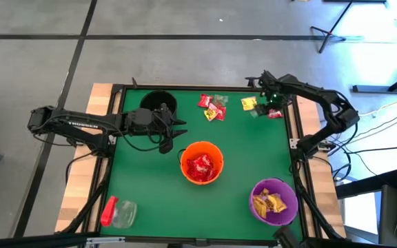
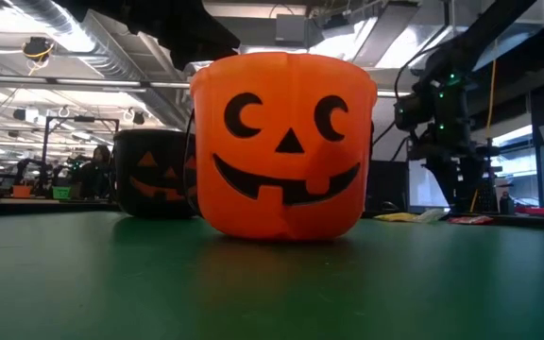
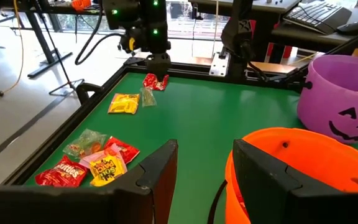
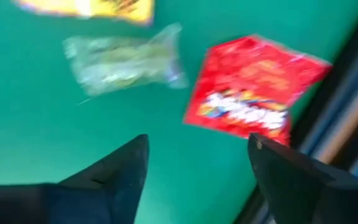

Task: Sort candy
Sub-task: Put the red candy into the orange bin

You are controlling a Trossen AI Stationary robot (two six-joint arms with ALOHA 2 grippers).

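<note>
In the high view's upper right, the right gripper (image 1: pixel 270 103), jaws apart and empty, hovers just over a red candy packet (image 4: pixel 253 87) by the surface's edge. The packet seems slightly off-centre between the fingers, tilted diagonally.

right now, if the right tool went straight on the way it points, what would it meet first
Most likely the red crinkly candy packet lying flat on the green table, just ahead of the open right tool; the clear greenish packet lies beside it. Depth is unclear.
</note>
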